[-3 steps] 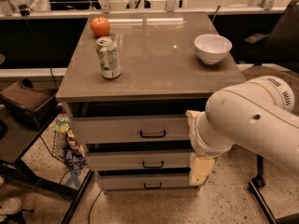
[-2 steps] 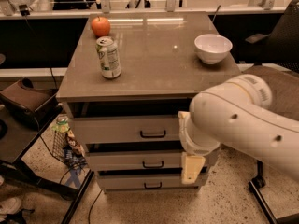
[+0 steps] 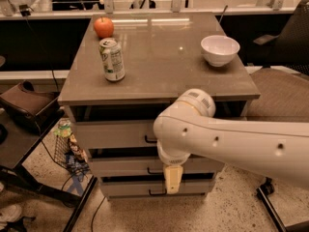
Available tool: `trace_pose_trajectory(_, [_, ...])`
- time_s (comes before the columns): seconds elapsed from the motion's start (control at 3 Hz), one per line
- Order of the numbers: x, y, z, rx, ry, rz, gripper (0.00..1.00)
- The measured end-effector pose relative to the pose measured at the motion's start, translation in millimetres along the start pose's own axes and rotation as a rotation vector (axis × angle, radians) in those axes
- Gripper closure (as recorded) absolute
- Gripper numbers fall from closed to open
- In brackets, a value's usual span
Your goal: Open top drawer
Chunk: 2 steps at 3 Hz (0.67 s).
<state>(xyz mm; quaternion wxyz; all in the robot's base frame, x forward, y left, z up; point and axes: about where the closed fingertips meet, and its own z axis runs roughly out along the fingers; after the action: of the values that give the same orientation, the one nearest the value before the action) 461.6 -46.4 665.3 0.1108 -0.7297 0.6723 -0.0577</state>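
**Claw swings left across the drawer fronts; top drawer not out yet**

Far left, on the floor: a wire basket (image 3: 67, 146) of odds and ends, beside the cabinet. Not involved.

On the table (image 3: 164, 66): an apple (image 3: 104, 27) at the back left corner and a can (image 3: 112, 59) upright just in front of it. Neither has shifted.

Below the table edge: the top drawer (image 3: 113, 134) sits under a dark gap. Its front is flush with the cabinet as far as I can judge, with no pale interior showing. Only the left end of its black handle (image 3: 148, 140) peeks out; the rest is behind the arm (image 3: 227, 139).

Centre: in the last second the arm has swept in from the right, and its rounded wrist now covers the middle of the top drawer front. The claw (image 3: 173, 178) hangs below it, a cream piece pointing down in front of the middle drawer (image 3: 120, 166), with its tip about level with the handle of the bottom drawer (image 3: 130, 187). It is open. Cannot tell whether it holds anything.

Judgement: still the approach step. The claw is now lined up sideways with the handles but sits low, so it probably needs to rise to the top handle before any pull.

Right: a white bowl (image 3: 219, 50) on the table, unmoved. An office chair (image 3: 285, 81) is beyond.
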Motion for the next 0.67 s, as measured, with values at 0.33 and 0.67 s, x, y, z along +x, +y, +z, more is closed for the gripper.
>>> trace_pose_trajectory(0.33, [-11,-1,24,-0.024,0.004,-0.025,0.00])
trace_pose_trajectory(0.67, [-18,-5,47,-0.052,0.014,-0.042,0.00])
